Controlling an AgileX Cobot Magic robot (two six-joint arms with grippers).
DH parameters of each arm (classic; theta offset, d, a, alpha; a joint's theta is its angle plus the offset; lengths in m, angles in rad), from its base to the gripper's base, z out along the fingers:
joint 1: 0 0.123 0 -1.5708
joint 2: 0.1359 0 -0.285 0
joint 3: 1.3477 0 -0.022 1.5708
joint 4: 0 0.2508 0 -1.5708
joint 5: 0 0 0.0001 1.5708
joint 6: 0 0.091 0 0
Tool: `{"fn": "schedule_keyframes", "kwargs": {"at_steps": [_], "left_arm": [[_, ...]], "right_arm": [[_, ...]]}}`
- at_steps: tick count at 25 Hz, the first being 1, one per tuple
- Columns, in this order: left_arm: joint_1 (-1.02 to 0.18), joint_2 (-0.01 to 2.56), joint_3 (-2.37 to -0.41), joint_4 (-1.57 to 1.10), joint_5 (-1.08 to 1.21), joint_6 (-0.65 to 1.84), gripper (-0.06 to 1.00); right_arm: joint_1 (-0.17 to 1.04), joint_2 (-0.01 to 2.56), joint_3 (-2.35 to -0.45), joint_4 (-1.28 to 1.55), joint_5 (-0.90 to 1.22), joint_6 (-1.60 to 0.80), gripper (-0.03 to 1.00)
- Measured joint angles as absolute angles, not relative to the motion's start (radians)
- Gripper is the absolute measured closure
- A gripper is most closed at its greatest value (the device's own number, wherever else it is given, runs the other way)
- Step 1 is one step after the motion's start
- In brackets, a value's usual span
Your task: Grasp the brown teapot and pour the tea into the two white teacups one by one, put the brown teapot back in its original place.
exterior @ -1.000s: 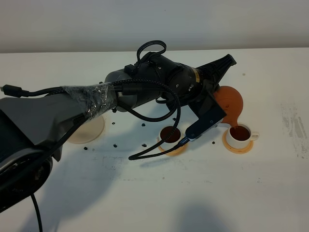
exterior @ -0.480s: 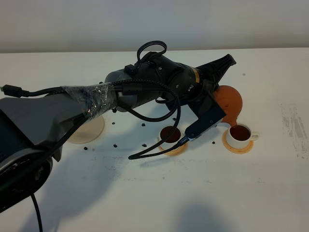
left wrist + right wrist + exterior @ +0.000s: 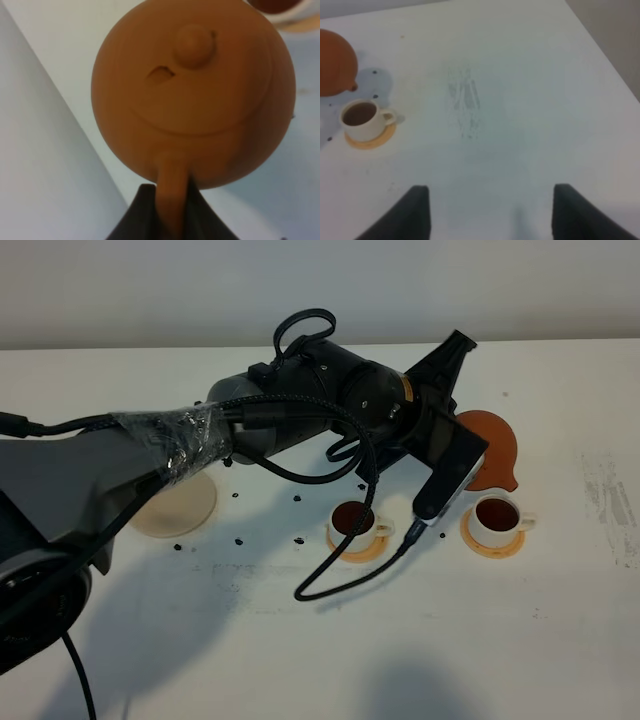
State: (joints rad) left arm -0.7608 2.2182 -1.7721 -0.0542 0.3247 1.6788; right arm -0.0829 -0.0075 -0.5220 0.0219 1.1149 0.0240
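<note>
exterior high: both white teacups [image 3: 352,523] [image 3: 497,517] look full, pouring prob done
my left gripper [image 3: 170,207]: clenched on brown teapot [image 3: 487,448] handle, centre-right of frame
left to do: return pot to beige coaster [image 3: 178,507], mid-left

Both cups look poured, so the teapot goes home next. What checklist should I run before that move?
1. Left gripper clamped on the teapot handle: ok.
2. Right cup holds tea: ok.
3. Left cup holds tea: ok.
4. Spout clear of the right cup: ok.
5. Beige coaster unoccupied: ok.
6. Lid seated: ok.
</note>
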Motion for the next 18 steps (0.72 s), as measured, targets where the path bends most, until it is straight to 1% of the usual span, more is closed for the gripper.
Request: {"fn": "schedule_keyframes", "kwargs": {"at_steps": [7,13,18], "left_arm": [[-0.755,2.216,-1.772,-0.057,0.375,1.395,0.87],[-0.755,2.164,-1.772,-0.054,0.437,1.154,0.87],[-0.756,2.099,-1.724,-0.066,0.447,1.042,0.87]], "right_arm": [[-0.083,-0.008,-0.522,0.022,1.115,0.024,0.46],[-0.083,-0.008,-0.522,0.022,1.115,0.024,0.46],[-0.083,-0.008,-0.522,0.022,1.115,0.024,0.46]]}}
